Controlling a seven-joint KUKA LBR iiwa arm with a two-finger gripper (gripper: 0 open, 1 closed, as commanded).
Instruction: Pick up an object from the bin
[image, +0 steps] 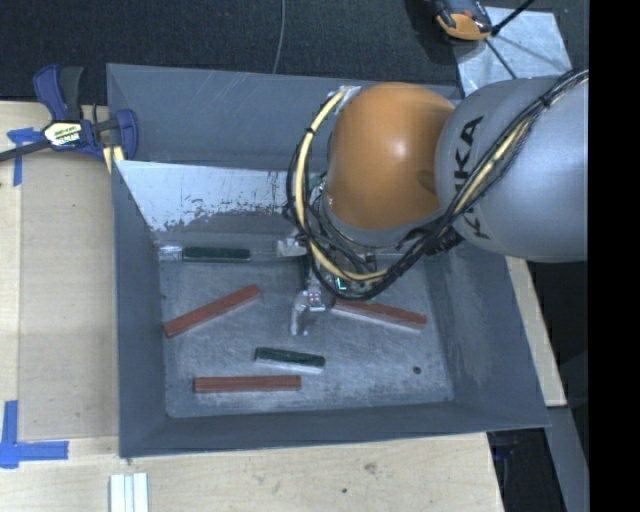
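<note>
Red-brn stick (388, 316) lies just R of hand (304, 317).

The grey bin (140, 330) carries five loose pieces: left brown stick (211, 310), front brown stick (247, 383), right brown stick (388, 316), far green stick (215, 254), middle green stick (289, 357).

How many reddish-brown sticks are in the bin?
3. The left stick slants, the front stick lies along the near wall, and the right stick lies beside the gripper. The arm may hide more.

A flat reddish-brown stick (385, 316) lies slightly slanted, right of centre on the floor of the bin (140, 330).
</note>
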